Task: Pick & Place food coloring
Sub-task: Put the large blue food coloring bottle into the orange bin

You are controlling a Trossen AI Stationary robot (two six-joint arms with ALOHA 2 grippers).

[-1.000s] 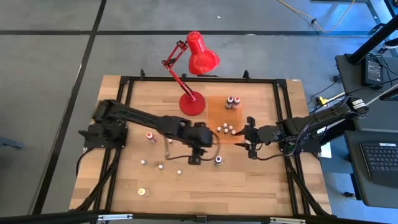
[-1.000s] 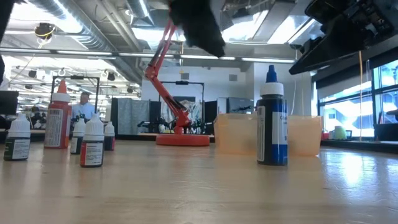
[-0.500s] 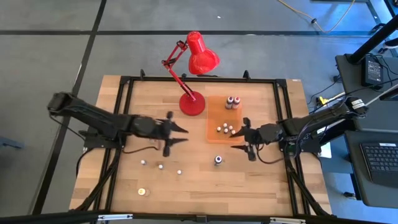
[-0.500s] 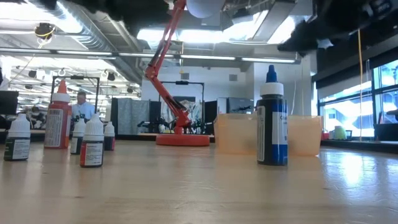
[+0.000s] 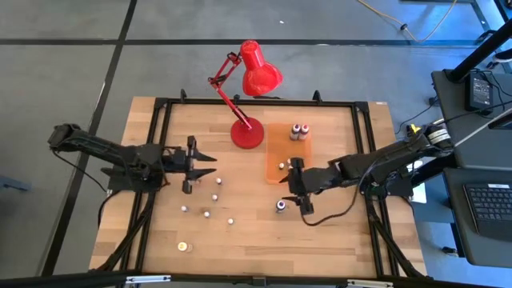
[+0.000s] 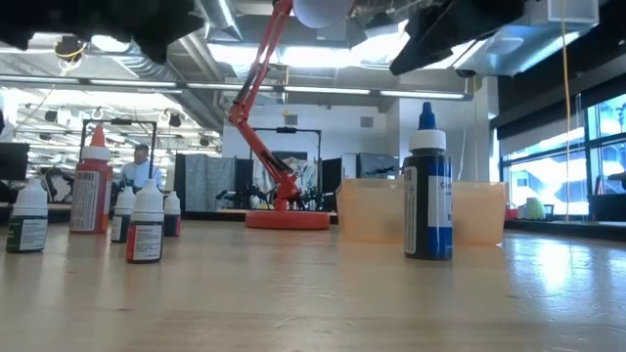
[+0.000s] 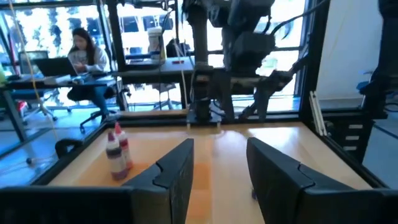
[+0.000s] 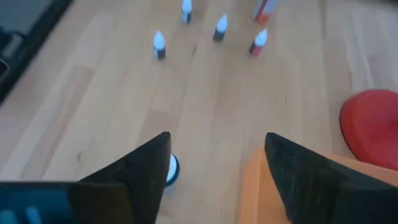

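The food coloring stands scattered on the table: a dark blue bottle (image 5: 281, 206) (image 6: 428, 196), a tall red bottle (image 6: 90, 191), and several tiny white-capped bottles (image 5: 214, 196) (image 6: 147, 227) (image 8: 160, 45). Two more bottles (image 5: 300, 130) (image 7: 115, 152) stand upright in the orange tray (image 5: 276, 152). My right gripper (image 5: 286, 186) (image 8: 214, 155) hovers open at the tray's near left corner, with the blue bottle's white cap (image 8: 171, 169) just beside one finger. My left gripper (image 5: 210, 165) (image 7: 221, 162) is open above the table's left half, pointing right.
The red desk lamp stands on its round base (image 5: 247, 134) (image 8: 373, 118) at the far middle, left of the tray. A yellow-tipped bottle stands near the near left corner. A black frame rims the table. People sit in the room beyond.
My left arm has drawn back from the table's middle, near the blue bottle, toward the left edge, gripper open. My right gripper has moved left from the tray's right side to its near left corner, closer to the blue bottle. The bottles have stayed in place.
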